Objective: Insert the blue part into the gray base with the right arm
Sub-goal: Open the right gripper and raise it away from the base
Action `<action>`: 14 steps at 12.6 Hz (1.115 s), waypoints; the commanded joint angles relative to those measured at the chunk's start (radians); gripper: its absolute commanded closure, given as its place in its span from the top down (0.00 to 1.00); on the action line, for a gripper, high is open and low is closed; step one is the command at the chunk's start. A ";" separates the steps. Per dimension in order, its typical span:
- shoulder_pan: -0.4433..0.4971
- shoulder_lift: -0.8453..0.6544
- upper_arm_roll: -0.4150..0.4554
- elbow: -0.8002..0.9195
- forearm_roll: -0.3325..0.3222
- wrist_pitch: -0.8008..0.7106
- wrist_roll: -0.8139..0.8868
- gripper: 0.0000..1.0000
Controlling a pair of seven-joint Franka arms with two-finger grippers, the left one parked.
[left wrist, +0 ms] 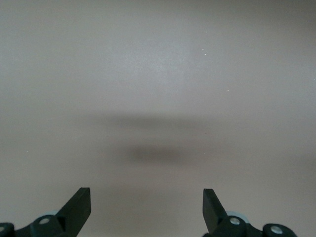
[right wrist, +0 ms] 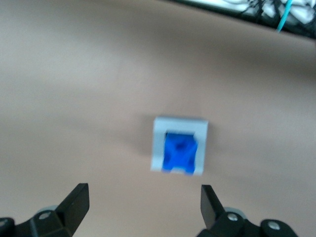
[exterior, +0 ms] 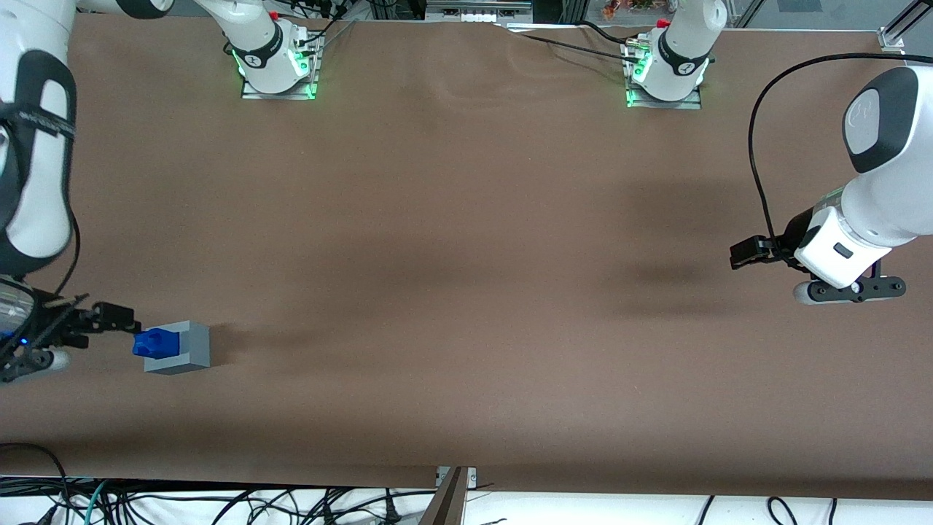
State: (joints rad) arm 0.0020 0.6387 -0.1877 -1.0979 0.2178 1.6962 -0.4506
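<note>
Hovering with jaws spread and empty, the gripper [right wrist: 143,205] of the right arm [exterior: 36,160] sits high above the gray base [exterior: 186,348], facing its socket; the blue part [exterior: 154,343] sits in that socket, its lumpy end sticking out toward the fingers; insertion looks nearly or fully done, seating depth unclear; judged next move: check the seat, push it home if proud, or withdraw. Base rests on the brown table [exterior: 466,255] well below the working arm's end.
</note>
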 commanded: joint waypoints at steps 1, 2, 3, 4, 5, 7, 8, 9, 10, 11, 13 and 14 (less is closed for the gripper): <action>0.025 -0.124 -0.004 -0.060 -0.050 -0.133 -0.007 1.00; 0.027 -0.176 0.004 -0.097 -0.116 -0.132 -0.008 1.00; 0.027 -0.229 0.029 -0.133 -0.168 -0.133 -0.013 1.00; 0.024 -0.284 0.057 -0.181 -0.208 -0.129 -0.013 1.00; 0.024 -0.328 0.063 -0.203 -0.239 -0.121 -0.010 1.00; 0.021 -0.419 0.065 -0.275 -0.239 -0.072 -0.008 1.00; 0.021 -0.463 0.068 -0.343 -0.242 -0.046 -0.007 1.00; 0.021 -0.497 0.080 -0.393 -0.244 -0.032 -0.007 1.00; 0.019 -0.529 0.094 -0.434 -0.248 -0.049 0.028 1.00; 0.016 -0.548 0.096 -0.463 -0.248 -0.055 0.123 1.00; 0.016 -0.545 0.096 -0.467 -0.244 -0.056 0.173 1.00; 0.015 -0.539 0.093 -0.461 -0.242 -0.056 0.173 1.00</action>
State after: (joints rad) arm 0.0282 0.1264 -0.1063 -1.5197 -0.0131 1.6181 -0.3076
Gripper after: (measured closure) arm 0.000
